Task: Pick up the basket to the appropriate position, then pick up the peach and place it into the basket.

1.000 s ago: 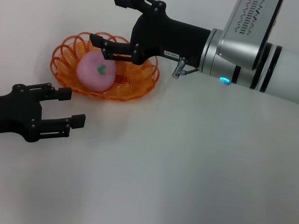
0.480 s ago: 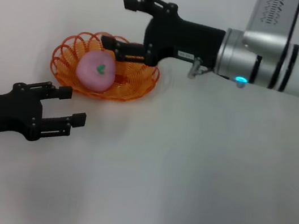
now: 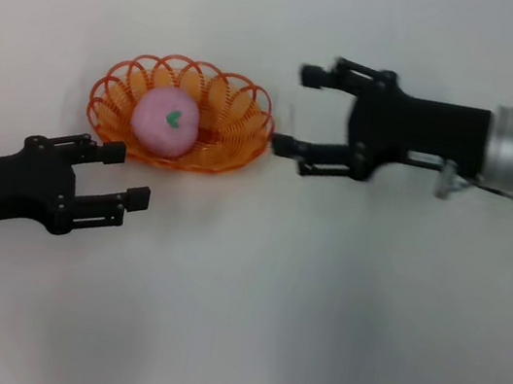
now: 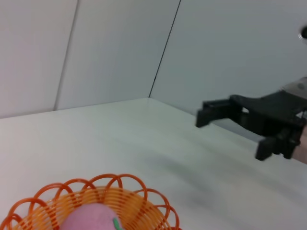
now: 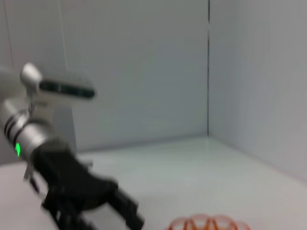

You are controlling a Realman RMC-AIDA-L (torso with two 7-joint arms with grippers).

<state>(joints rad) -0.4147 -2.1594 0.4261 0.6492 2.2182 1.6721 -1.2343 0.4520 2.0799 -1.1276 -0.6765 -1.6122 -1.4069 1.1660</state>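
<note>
Round pink peach (image 3: 165,121) sits inside oval orange wire basket (image 3: 236,110) on white table (image 3: 317,301). Right claw (image 3: 293,108) empty, fingers apart, just beside basket's right rim. Left claw (image 3: 131,179) fingers apart, near basket's front.

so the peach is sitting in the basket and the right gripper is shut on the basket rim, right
Not quite. The peach does sit in the basket, but the right gripper is open and holds nothing: it hangs beside the basket, clear of the rim. The head view shows this. The left gripper is open too, in front of the basket.
</note>
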